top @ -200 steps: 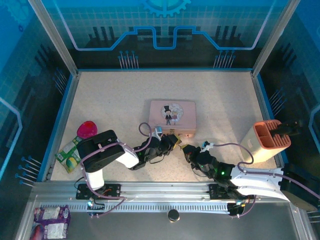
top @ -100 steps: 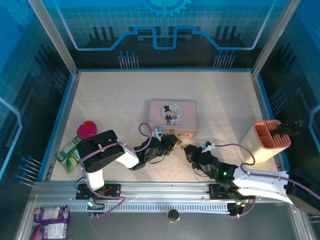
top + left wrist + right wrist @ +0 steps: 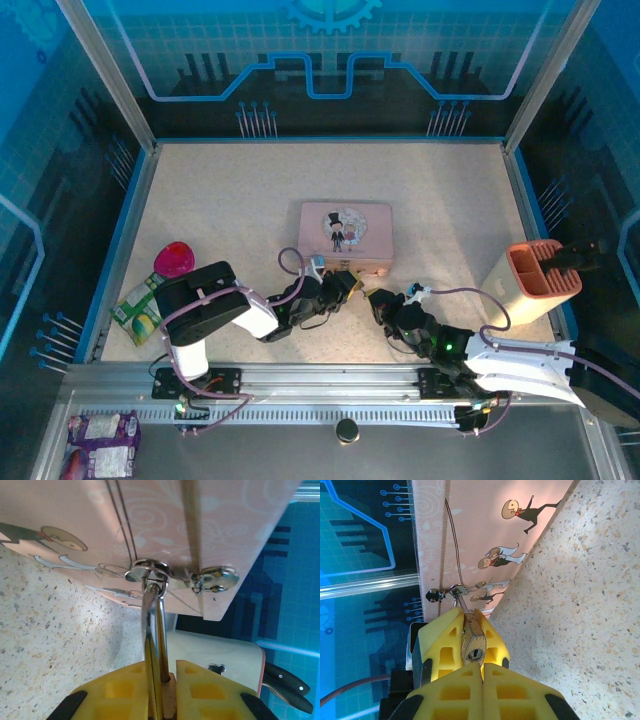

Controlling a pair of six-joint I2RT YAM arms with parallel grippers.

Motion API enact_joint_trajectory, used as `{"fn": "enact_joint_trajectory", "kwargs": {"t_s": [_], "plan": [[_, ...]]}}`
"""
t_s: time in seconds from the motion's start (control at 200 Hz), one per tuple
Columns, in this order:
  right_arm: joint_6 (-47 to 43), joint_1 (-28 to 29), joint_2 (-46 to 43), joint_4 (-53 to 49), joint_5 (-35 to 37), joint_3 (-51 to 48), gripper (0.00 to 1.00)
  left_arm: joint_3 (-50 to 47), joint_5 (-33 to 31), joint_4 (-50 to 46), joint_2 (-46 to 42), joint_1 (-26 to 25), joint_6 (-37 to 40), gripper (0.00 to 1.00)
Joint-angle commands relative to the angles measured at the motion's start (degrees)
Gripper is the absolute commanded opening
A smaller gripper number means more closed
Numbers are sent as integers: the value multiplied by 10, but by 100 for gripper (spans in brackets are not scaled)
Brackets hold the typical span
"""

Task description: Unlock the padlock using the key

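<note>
The small brass padlock (image 3: 479, 642) hangs by its silvery shackle (image 3: 156, 625) from the hasp ring (image 3: 147, 572) on the front of the pink picture tin (image 3: 345, 230). My left gripper (image 3: 170, 669) is shut on the padlock's body, one yellow finger on each side. The keyhole faces my right gripper (image 3: 481, 666), whose tips are pressed together right below it. No key shows between those tips. A tiny shiny clover-shaped metal bit (image 3: 216, 668) lies past the right finger of my left gripper; I cannot tell if it is the key. In the top view both grippers (image 3: 348, 281) (image 3: 378, 298) meet at the tin's front edge.
An orange and cream knife holder (image 3: 540, 280) stands at the right edge of the table. A pink-red object (image 3: 175, 258) and a green packet (image 3: 138, 310) lie at the left edge. Blue walls enclose the speckled table (image 3: 230, 200).
My right arm's white rear link has dropped slightly and its gripper has edged a little to the right. The left gripper keeps its hold on the padlock.
</note>
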Motion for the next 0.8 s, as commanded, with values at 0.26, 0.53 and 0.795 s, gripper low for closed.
{"fn": "enact_joint_trajectory", "kwargs": {"t_s": [0.26,0.53,0.795], "plan": [[6,12,2,0,37,5,0,3,2,86,-33,-12,1,0],[11,18,13,6,42,8,0,1,1,86,-40,-14,1,0],[6,21,13,18,47,9,0,3,2,79,-44,-15,5,0]]}}
